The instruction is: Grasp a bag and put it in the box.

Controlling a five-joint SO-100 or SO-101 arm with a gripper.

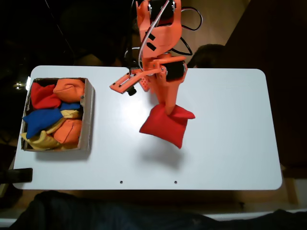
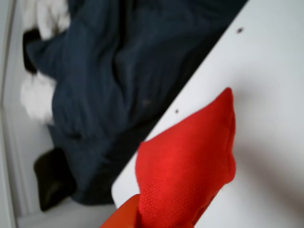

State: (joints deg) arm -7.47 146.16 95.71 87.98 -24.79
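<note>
Sitting at the left end of the white table (image 1: 225, 143) in the fixed view, the box (image 1: 88, 115) is crowded with bean bags — an orange one (image 1: 69, 88) at the top, a red one of uneven outline (image 1: 42, 98) beside it, a blue one (image 1: 42, 120) in the middle, yellow (image 1: 41, 140) and another orange (image 1: 69, 130) lower down. Well to the right of it, near the table's middle, my gripper (image 1: 169, 111) is clamped on the bag (image 1: 165, 127), fingers pinching its upper edge. The bag hangs tilted, lifted off the surface, with its shadow lying below it on the table. In the wrist view the bag (image 2: 190, 161) hangs from my orange finger (image 2: 124, 217) at the lower edge — the table edge (image 2: 199, 80) runs diagonally behind it, dark blue cloth (image 2: 104, 85) beyond.
</note>
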